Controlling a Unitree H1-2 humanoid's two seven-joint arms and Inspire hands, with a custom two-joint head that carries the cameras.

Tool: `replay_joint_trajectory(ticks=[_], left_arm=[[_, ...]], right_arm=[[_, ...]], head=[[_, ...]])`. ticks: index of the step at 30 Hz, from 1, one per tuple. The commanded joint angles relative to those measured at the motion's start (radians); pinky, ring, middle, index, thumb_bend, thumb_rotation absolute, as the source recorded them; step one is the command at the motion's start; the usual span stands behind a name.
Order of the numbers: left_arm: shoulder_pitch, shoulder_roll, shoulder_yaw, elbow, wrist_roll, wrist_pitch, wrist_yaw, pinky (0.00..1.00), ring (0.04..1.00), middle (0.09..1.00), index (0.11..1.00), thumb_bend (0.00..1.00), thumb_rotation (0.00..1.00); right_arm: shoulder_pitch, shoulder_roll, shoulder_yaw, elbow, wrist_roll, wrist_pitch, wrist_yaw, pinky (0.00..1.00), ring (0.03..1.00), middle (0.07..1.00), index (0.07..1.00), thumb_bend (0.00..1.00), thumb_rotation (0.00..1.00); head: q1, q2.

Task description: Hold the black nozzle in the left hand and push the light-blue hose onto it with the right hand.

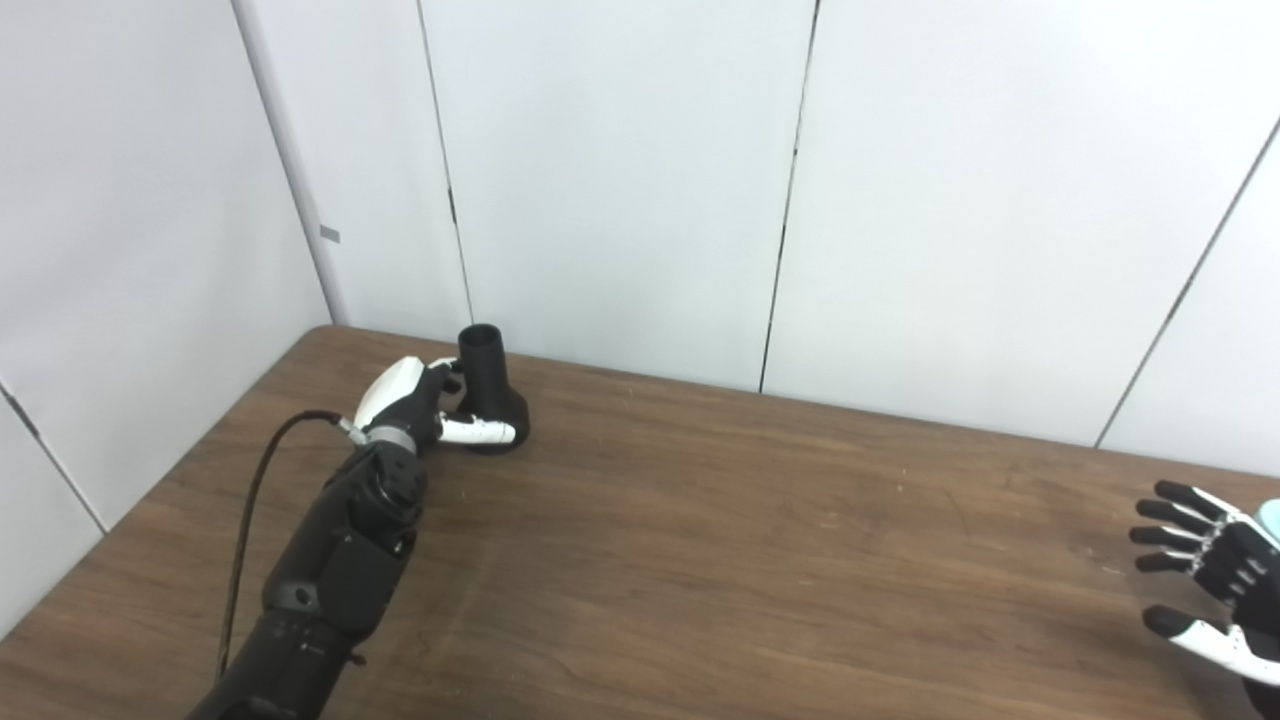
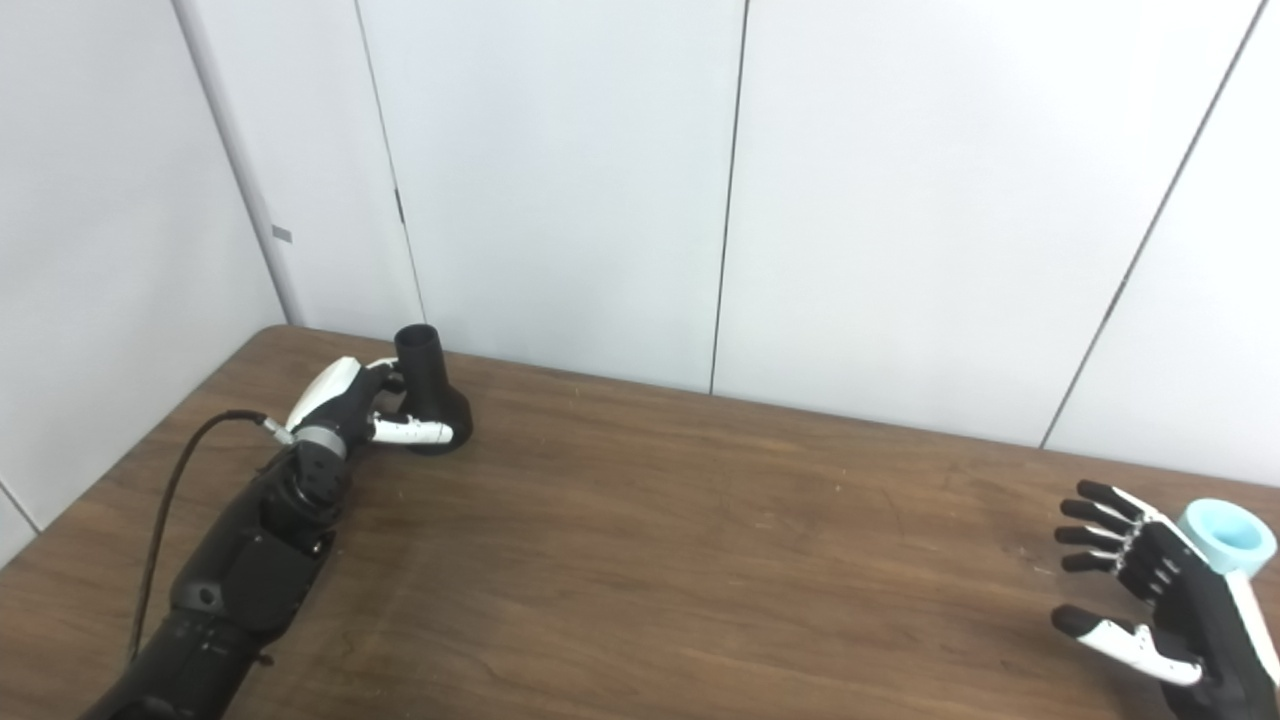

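Observation:
The black nozzle (image 1: 488, 390) stands upright on its wide base at the far left of the wooden table (image 1: 700, 520), narrow end up. My left hand (image 1: 420, 405) wraps it from the left: the fingers reach behind its neck and the white thumb lies across the front of its base. The nozzle still rests on the table. The light-blue hose (image 2: 1226, 535) stands at the far right edge, open end up, mostly hidden behind my right hand (image 2: 1150, 590). That hand is open with fingers spread, just left of the hose and not holding it.
White wall panels (image 1: 620, 180) rise right behind the table's far edge, close behind the nozzle. A black cable (image 1: 250, 500) loops from my left wrist along the left forearm.

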Motion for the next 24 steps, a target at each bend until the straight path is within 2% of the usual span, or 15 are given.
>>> replay_joint_trajectory(ticks=[1,9,14,24], left_arm=[[-0.066,0.041,-0.002,-0.007,0.004,-0.031,0.043,1.0,0.913,0.829,0.825,0.87,0.33],[-0.062,0.037,-0.022,-0.001,-0.005,-0.041,0.06,1.0,0.87,0.784,0.766,0.82,0.25],[-0.037,0.02,-0.015,0.014,-0.037,-0.094,0.085,1.0,0.841,0.714,0.729,0.81,0.16],[-0.041,0.027,-0.04,0.054,-0.051,-0.117,0.084,1.0,0.836,0.699,0.71,0.8,0.14]], right_arm=[[0.143,0.07,0.018,0.07,0.028,-0.014,-0.011,0.58,0.681,0.748,0.781,0.99,0.4],[0.148,0.069,0.024,0.058,0.025,-0.013,-0.018,0.59,0.682,0.75,0.783,0.98,0.39],[0.15,0.071,0.029,0.045,0.021,-0.013,-0.026,0.58,0.682,0.749,0.782,0.97,0.39],[0.148,0.075,0.041,0.031,0.037,-0.013,-0.032,0.58,0.68,0.749,0.785,0.96,0.38]], head=[[0.0,0.001],[-0.001,0.01],[-0.008,0.013],[-0.014,0.015]])
